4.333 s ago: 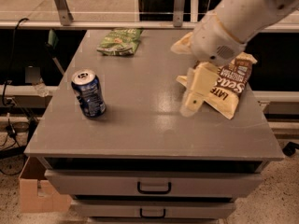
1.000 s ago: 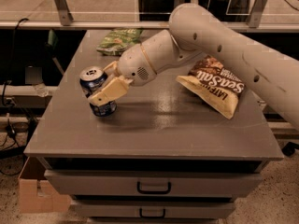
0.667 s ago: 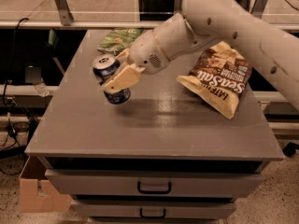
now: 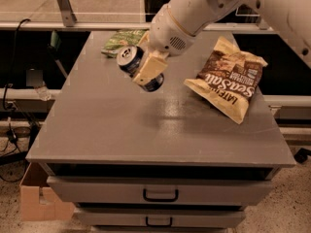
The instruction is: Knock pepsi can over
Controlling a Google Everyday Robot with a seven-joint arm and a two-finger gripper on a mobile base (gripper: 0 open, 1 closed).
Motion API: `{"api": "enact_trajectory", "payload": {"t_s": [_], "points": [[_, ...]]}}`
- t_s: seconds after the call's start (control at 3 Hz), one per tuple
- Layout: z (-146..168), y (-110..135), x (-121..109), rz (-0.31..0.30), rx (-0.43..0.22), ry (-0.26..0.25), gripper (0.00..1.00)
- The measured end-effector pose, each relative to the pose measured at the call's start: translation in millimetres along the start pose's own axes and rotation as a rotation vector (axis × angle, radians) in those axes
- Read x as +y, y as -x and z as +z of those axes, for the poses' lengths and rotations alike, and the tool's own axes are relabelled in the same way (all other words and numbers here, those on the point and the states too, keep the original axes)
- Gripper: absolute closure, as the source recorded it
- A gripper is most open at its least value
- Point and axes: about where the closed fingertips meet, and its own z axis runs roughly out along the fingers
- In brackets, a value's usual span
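The pepsi can is dark blue with a silver top. It is tilted with its top toward the upper left and held in the air above the grey cabinet top. My gripper is shut on the can, with a cream finger across its side. The white arm reaches in from the upper right.
A brown sea-salt chip bag lies on the right of the cabinet top. A green chip bag lies at the back, partly behind the can. Drawers face the front. A cardboard box sits on the floor at left.
The gripper closed on the can at the left of the top, lifted it off the surface and carried it right toward the middle, tilting it.
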Motion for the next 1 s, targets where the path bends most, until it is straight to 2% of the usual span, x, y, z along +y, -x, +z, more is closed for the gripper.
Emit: {"api": "enact_trajectory", "payload": {"t_s": [0.33,0.67,1.0], "points": [[-18.5,-22.2,-8.6,-0.057,0.192,-0.057,1.00],[-22.1,-34.7,-15.0,-0.084,0.335,-0.103,1.00],[-10.5,-43.8,-18.8,-0.098,0.453,-0.108,1.00]]}}
